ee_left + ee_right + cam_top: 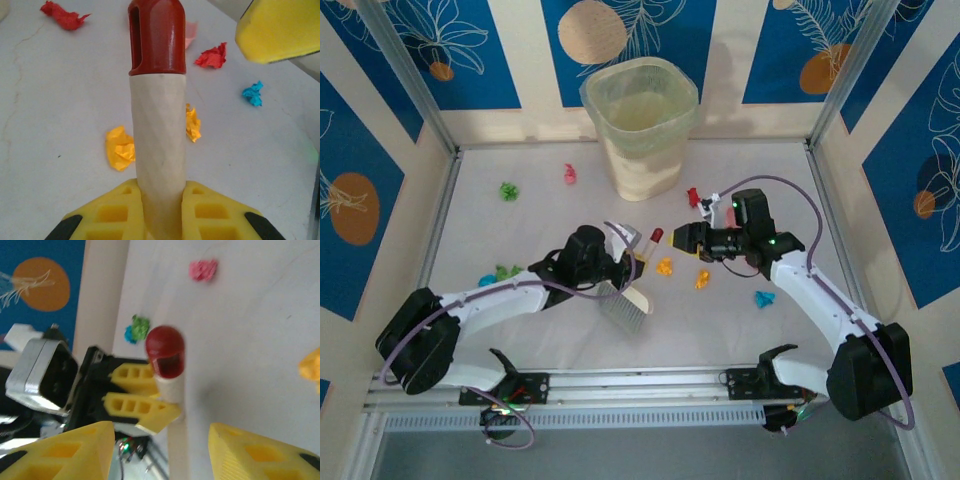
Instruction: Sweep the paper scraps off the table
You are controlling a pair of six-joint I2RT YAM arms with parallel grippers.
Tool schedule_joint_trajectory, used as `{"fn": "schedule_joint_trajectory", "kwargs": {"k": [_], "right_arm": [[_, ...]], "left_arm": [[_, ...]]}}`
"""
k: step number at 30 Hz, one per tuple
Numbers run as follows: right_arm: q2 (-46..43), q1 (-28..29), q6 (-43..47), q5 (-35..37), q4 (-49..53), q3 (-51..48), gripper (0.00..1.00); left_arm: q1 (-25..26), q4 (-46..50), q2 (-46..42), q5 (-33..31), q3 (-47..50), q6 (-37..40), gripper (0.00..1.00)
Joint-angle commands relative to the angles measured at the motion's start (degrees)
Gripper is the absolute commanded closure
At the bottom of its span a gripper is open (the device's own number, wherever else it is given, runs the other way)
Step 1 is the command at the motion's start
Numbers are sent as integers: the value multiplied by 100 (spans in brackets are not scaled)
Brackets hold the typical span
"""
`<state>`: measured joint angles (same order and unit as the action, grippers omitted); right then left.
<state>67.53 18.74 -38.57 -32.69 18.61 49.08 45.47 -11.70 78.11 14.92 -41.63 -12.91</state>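
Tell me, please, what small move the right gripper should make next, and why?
Probably ease the right gripper forward until its open jaws straddle the brush's red cap, then close. The cap lies just ahead of its fingers, untouched, while the left gripper is shut on the cream handle.

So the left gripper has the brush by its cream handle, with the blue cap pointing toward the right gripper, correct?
Not quite: the cap is red, not blue, as the left wrist view shows. The rest holds: the left gripper grips the brush by its cream handle, cap pointing toward the right gripper.
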Motion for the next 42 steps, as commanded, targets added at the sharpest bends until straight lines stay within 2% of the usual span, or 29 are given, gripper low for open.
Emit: {"fn": "schedule_joint_trajectory", "kwargs": {"k": [1,9,13,18,22,27,32,42], "right_arm": [[84,29,45,-764,549,277,48],[521,135,475,-402,1456,823,47],[416,182,785,343,1821,920,38],[-213,347,1012,1138,1230,427,28],[-184,324,869,901,1104,391,26],[334,341,931,638,1592,729,35],[408,348,826,268,1388,648,37],[719,362,807,-264,1360,670,50]], "left_arm": [[121,-256,124,503,-54,260,100],[313,-104,197,677,-166,433,100],[322,-101,170,824,-170,408,100],[322,-157,187,1174,-188,336,100],[327,-157,180,1241,-197,320,100],[331,-165,169,1290,-197,299,100],[339,-174,153,1312,-188,299,100],[344,-130,179,1267,-214,328,100]]}}
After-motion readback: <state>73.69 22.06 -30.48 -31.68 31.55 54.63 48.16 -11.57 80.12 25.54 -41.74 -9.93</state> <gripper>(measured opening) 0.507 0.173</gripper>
